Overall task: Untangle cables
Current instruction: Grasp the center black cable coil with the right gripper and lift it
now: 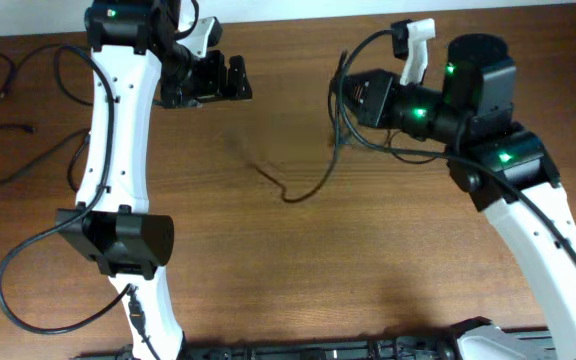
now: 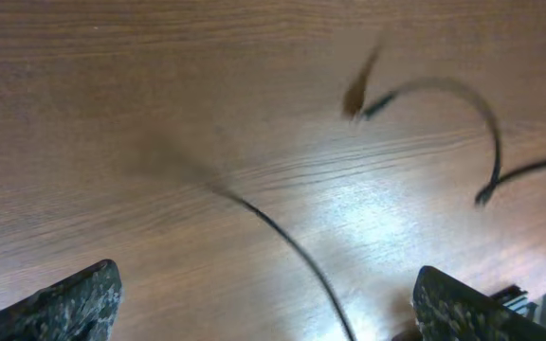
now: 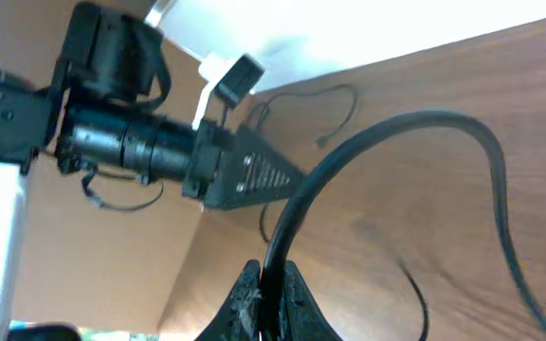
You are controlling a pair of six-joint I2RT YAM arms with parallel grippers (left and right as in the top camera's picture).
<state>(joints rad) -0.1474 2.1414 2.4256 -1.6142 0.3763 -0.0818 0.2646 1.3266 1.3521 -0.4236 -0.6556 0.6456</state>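
A thin black cable (image 1: 303, 188) lies curved on the wooden table between the two arms, and one end rises to my right gripper (image 1: 342, 98). In the right wrist view the right gripper (image 3: 273, 287) is shut on this cable (image 3: 396, 128), which arcs up and away from the jaws. My left gripper (image 1: 236, 78) hovers open at the back left of the cable. In the left wrist view its fingers (image 2: 268, 289) are wide apart and empty, and the blurred cable (image 2: 287, 242) runs on the table below them. Another cable end (image 2: 486, 156) curls at the right.
More black cables (image 1: 13, 75) lie at the table's far left, with another loop (image 1: 28, 160) below them. The left arm's own cable (image 1: 13, 290) hangs at the front left. The left arm (image 3: 131, 142) shows in the right wrist view.
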